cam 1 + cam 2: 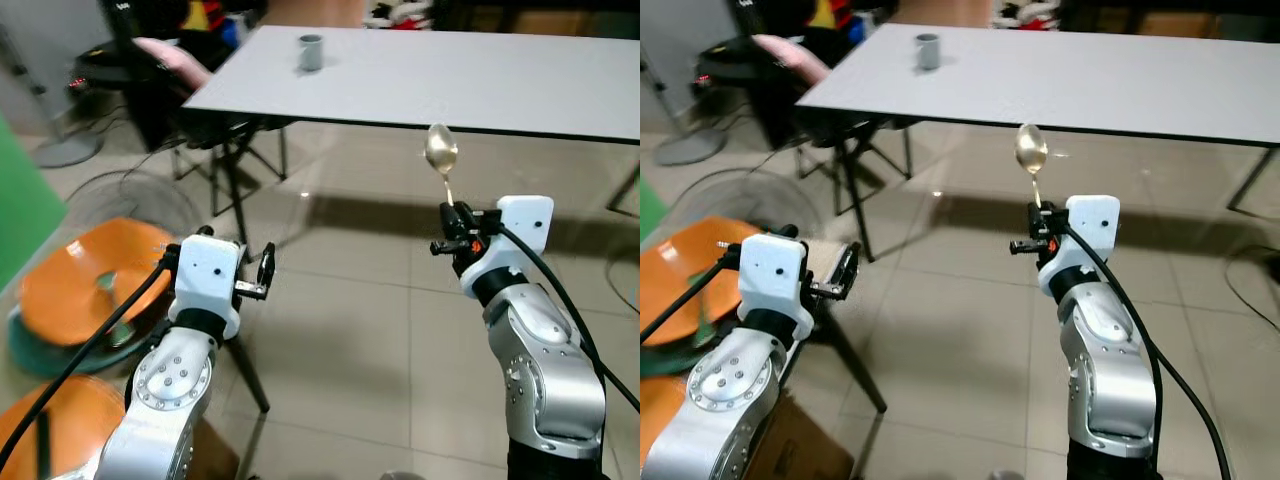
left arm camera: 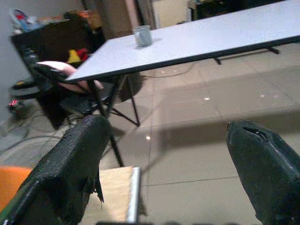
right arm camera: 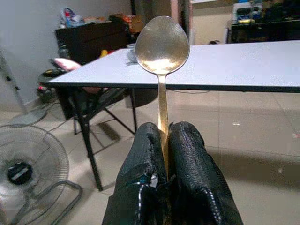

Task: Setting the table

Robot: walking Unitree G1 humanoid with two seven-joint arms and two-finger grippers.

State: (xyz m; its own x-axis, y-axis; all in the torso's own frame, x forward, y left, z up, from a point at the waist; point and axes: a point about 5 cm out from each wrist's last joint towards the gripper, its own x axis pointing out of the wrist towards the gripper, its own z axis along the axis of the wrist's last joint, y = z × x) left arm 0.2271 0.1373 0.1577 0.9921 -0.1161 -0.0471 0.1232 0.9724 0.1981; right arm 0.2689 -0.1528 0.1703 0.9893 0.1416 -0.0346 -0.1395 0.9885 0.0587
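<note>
- Left gripper [image 1: 252, 272]: jaws released, held above the floor, well short of the surface [image 1: 520, 80].
- Grey cup [image 1: 310, 52]: stands on the surface's far left.
- Right gripper [image 1: 455, 215]: jaws clenched on a gold spoon [image 1: 441, 150], bowl upright.
- No legible writing.

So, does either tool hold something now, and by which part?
The right tool is shut on the spoon, gripping the lower handle, with the bowl pointing up. The left tool is open and holds nothing.
</note>
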